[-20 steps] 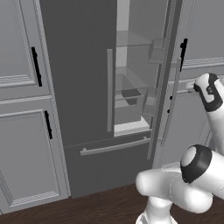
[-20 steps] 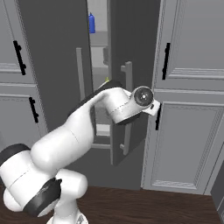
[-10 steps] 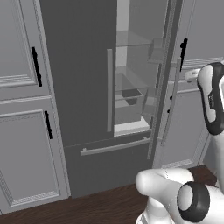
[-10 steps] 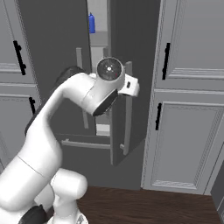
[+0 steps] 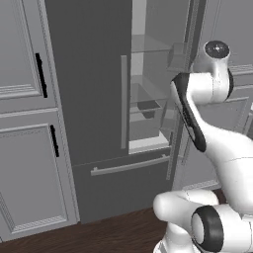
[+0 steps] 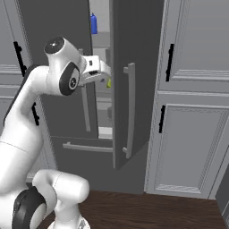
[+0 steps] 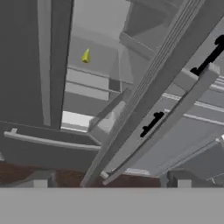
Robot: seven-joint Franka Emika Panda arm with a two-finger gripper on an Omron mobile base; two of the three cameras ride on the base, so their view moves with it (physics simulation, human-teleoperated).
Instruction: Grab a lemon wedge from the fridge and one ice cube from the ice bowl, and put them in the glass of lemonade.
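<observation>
The gripper (image 6: 106,71) is hanging open by the fridge (image 6: 129,53); reaching straight in for the wedge (image 7: 86,56) looks best.

The arm swings from the right of the frame toward the fridge (image 6: 120,89) opening; the gripper (image 6: 105,71) spreads wider.

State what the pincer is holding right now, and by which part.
Nothing is held. The pincer is open, with only air between its tips, and the lemon wedge sits apart on a shelf inside the fridge.
</observation>
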